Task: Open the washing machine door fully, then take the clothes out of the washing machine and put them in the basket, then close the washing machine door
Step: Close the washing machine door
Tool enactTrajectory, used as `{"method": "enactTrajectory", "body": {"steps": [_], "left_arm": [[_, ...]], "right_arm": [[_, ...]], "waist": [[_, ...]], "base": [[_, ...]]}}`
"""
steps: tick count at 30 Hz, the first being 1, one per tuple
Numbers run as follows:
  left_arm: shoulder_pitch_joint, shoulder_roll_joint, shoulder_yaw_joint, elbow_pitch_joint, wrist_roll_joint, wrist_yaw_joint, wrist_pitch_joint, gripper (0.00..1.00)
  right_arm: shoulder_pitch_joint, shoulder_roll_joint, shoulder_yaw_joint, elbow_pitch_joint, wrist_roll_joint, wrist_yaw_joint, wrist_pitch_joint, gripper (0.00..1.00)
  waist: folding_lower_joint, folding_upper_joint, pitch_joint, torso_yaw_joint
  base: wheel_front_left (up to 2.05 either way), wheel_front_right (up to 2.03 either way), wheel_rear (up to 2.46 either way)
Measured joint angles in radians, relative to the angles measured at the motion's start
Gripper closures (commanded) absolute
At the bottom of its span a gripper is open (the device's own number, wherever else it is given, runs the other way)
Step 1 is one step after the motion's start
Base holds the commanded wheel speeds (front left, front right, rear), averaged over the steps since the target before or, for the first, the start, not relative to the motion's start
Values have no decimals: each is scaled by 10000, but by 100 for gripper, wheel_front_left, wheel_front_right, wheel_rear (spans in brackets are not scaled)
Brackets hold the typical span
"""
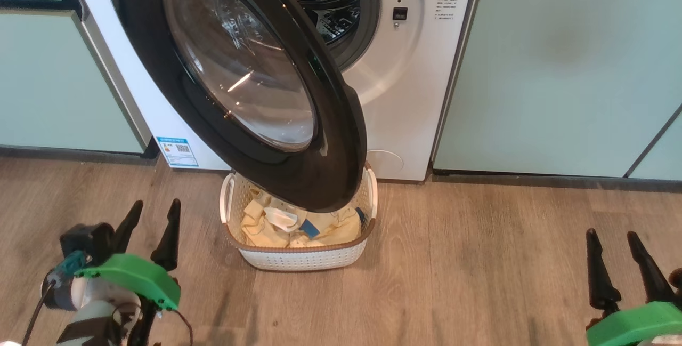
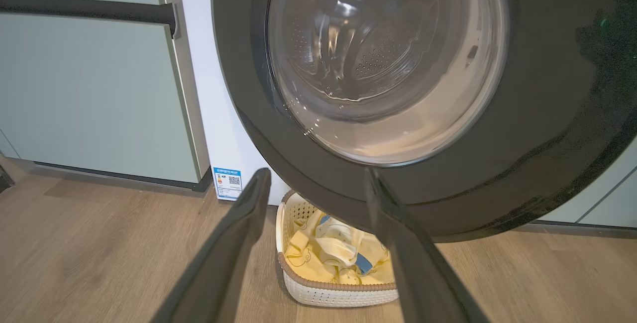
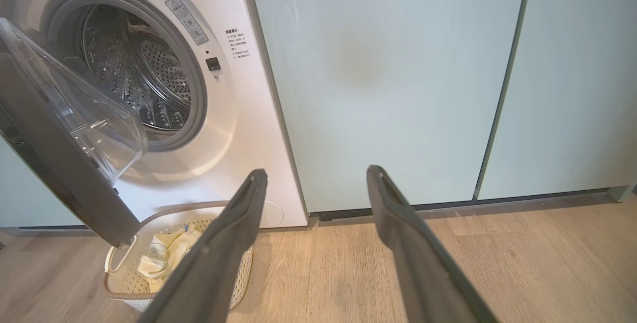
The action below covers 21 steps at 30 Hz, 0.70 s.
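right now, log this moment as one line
door: open, above basket | clothes: in basket | left gripper: open, empty | right gripper: open, empty | pending: close door

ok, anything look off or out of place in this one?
Nothing is spilled or damaged. The washing machine door hangs half open, overhanging the basket, which holds the clothes. The left gripper and right gripper are open and hold nothing.
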Motion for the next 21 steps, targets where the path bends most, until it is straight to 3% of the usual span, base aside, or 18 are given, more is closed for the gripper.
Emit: {"method": "enactTrajectory", "body": {"steps": [13,15,16,17,18,21], "left_arm": [[-16,-4,67,90,234,0,-2,0],[-21,-4,65,102,290,0,-2,0],[-26,-4,63,119,359,0,-2,0],[-28,-6,63,134,391,0,-2,0],[-28,-13,63,148,433,0,-2,0],[-31,-61,63,190,493,0,-2,0]], "right_arm": [[0,8,33,2,0,0,0,1],[-1,23,50,2,88,0,0,51],[-1,31,73,-2,184,0,0,65],[-1,29,104,-33,207,0,0,92],[-9,29,127,-82,215,0,0,100],[-71,27,128,-359,401,0,0,100]], "waist": [[0,0,17,10],[0,0,16,7],[0,0,16,8],[0,0,19,14],[0,0,19,25],[0,0,13,79]], "base": [[0,0,0],[0,0,0],[0,0,0],[0,0,0],[0,0,0],[0,0,0]]}}
